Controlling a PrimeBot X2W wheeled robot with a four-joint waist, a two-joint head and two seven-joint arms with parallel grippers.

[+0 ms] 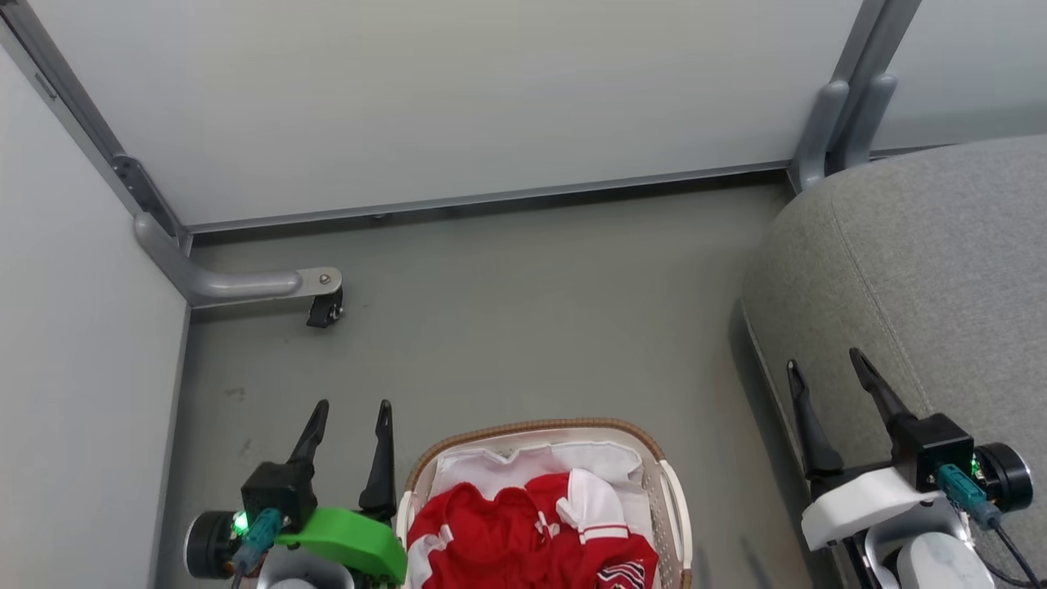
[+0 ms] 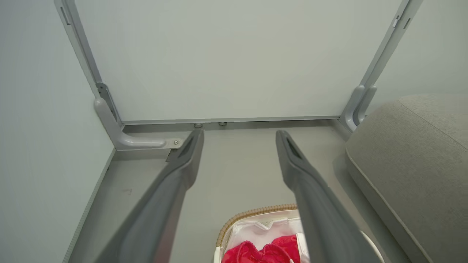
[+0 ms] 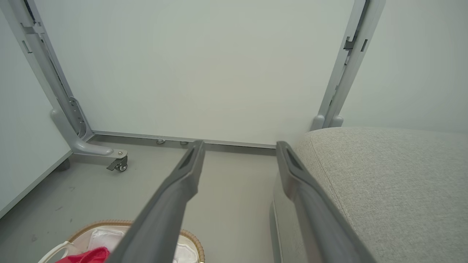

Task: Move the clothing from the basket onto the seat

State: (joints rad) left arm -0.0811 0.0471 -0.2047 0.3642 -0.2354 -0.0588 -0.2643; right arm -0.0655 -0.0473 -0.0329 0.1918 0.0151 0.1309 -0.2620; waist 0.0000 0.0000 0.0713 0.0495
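Clothing lies heaped in the basket, red folds with white bands over the white liner. The basket stands on the floor at the bottom middle of the head view, partly cut off by the frame edge. No garment lies on the visible part of the seat, which rises to the basket's right with a strip of floor between them, so we judge the task not yet begun.

Our left gripper hangs just beside the basket's left wall, jaws spread wide and empty, fingers pointing away from us. The heap lies to its right and a little back toward the wrist. Our right gripper is also spread wide and empty, at the seat's near edge and well apart from the basket.

So the left arm is the nearer one, and we think the reach calls for a short shift to the right and a dip into the basket. We cannot tell the heap's long axis, since its near part is out of frame.
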